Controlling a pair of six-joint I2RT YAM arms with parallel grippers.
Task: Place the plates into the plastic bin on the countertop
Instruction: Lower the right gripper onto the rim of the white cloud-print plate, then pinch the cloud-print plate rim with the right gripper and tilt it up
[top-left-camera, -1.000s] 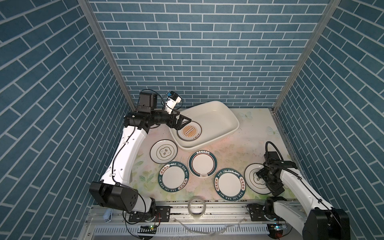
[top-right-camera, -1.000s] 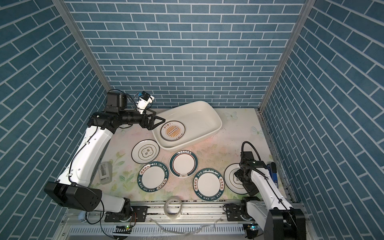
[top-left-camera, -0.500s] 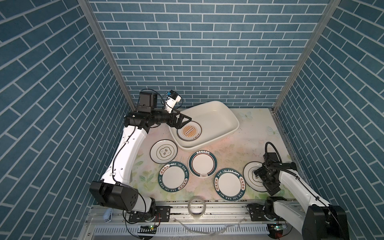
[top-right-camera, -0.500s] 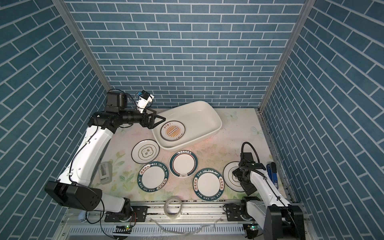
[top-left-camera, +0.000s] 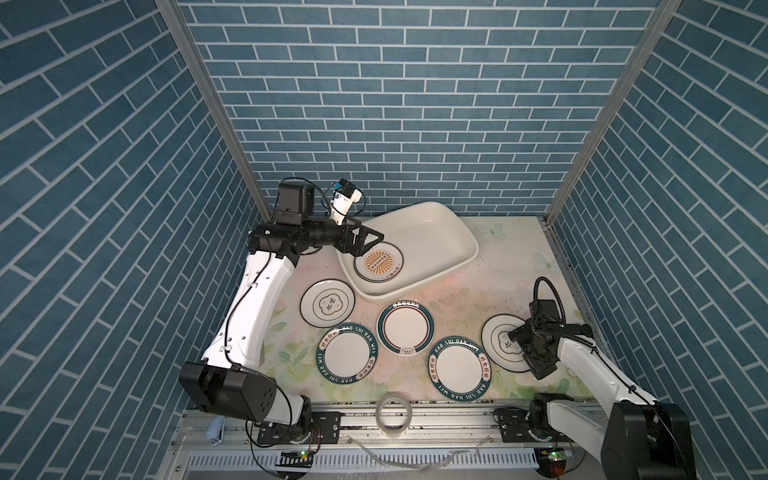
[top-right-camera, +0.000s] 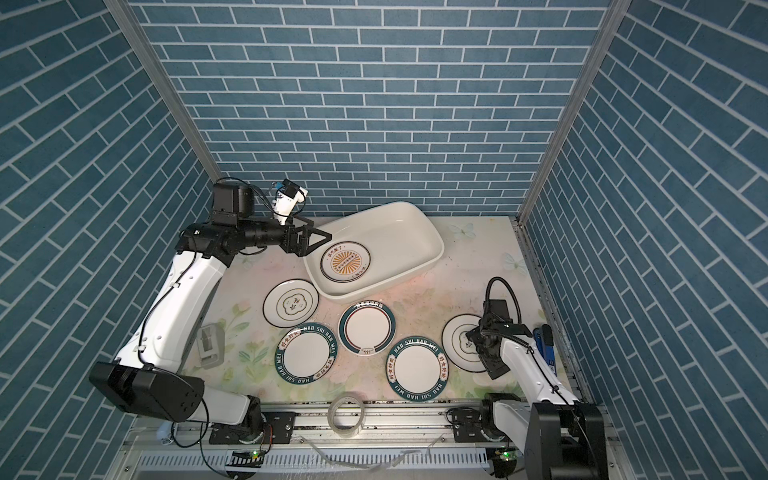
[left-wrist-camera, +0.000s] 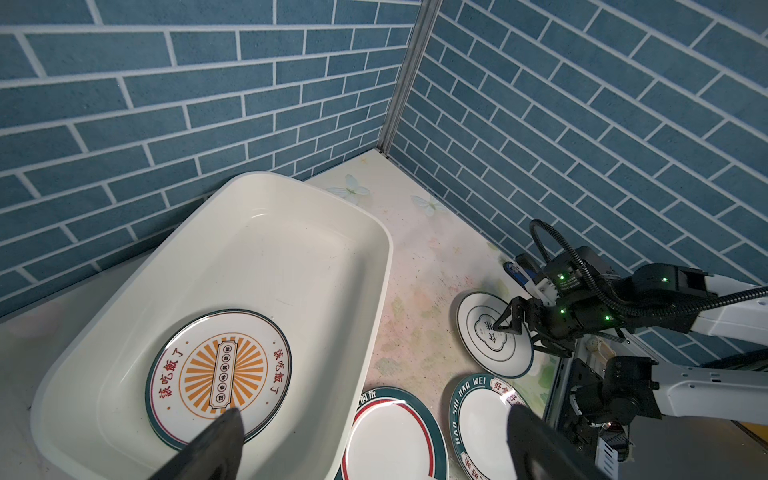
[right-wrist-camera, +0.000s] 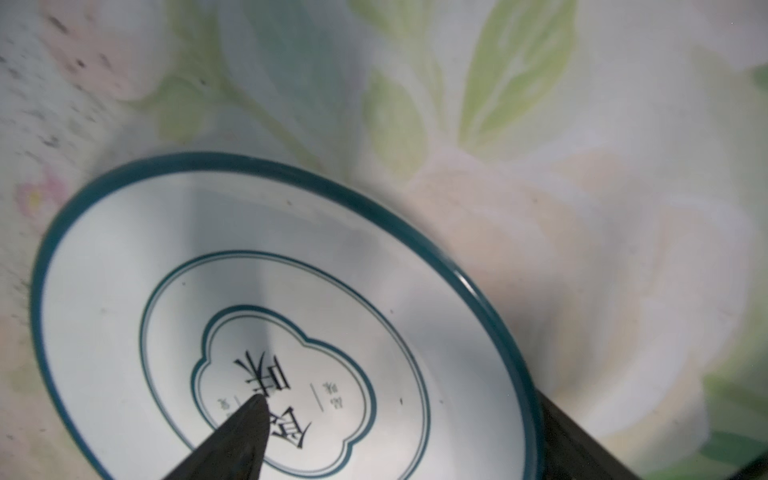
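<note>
Top views both show the counter (top-left-camera: 490, 270) with the bin (top-left-camera: 432, 237) at its back edge, skewed so its long axis runs from the left edge toward the back right corner. Six plates show. The sunburst plate (top-left-camera: 378, 262) lies flat in the bin's left end, so the end toward the back right corner is bare. Five are on the counter: an emblem plate (top-left-camera: 328, 306) just off the bin toward the left edge, a ringed plate (top-left-camera: 405, 327) mid-counter, a lettered plate (top-left-camera: 348, 359) and its twin (top-left-camera: 460, 369) along the front edge, and a second emblem plate (top-left-camera: 496, 353) near the right edge. The left hand (top-left-camera: 372, 245) hangs over the bin's left end, spread wide and empty. The right hand (top-left-camera: 524, 355) reaches in from the front right corner. Its jaws stand wide and straddle the second emblem plate's rim, one finger (right-wrist-camera: 245, 428) over the emblem and the other outside the rim, with no grip visible. That plate lies toward the counter's middle from the hand, and the bin's bare end lies beyond it toward the back edge, so the right arm is plainly the nearer. Being round, the plate has no long axis, and I judge any rim pinch would serve.
</note>
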